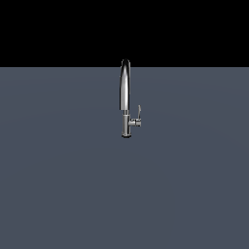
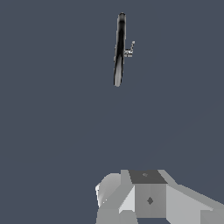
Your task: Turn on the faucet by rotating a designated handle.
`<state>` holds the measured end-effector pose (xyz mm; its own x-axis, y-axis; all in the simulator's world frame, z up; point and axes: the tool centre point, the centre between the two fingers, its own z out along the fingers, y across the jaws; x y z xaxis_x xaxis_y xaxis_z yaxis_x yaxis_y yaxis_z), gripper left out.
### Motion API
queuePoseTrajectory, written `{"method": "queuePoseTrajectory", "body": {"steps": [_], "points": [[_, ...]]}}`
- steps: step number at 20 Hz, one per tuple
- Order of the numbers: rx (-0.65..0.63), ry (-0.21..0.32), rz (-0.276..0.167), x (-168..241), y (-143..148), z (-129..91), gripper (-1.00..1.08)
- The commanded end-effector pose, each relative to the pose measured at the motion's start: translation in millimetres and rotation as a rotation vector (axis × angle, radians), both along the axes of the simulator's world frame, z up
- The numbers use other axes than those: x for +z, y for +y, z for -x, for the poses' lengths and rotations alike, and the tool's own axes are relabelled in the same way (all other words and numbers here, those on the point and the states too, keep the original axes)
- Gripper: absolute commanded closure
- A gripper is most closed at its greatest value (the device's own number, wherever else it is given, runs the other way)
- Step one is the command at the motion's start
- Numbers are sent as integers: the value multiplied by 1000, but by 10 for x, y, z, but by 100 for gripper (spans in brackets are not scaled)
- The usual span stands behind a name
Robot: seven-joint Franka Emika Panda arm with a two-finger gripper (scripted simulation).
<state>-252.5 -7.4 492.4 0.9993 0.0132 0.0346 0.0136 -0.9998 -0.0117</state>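
The faucet (image 1: 125,92) is a tall slim chrome tap standing upright on the flat grey floor, at the centre of the exterior view. Its short base (image 1: 126,127) carries a side stub, and the handle (image 1: 138,113), a small thin lever, points upward from it on the exterior view's right. In the wrist view I look down on the faucet (image 2: 119,52) from a distance, with the handle (image 2: 131,47) beside it. Only grey and white blocky parts of my gripper (image 2: 146,183) show there, well apart from the faucet. Its fingers cannot be made out. The arm is absent from the exterior view.
A plain grey floor (image 1: 58,185) spreads around the faucet on all sides, and a black background lies behind it.
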Motion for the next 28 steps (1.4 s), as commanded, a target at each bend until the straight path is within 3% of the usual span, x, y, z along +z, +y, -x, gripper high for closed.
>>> {"method": "queuePoseTrajectory", "body": {"steps": [1, 14, 28], "points": [[0, 0, 0, 0, 0, 0, 108], [-51, 51, -51, -31, 18, -236, 108], [-215, 213, -212, -204, 8, -975, 108]]}}
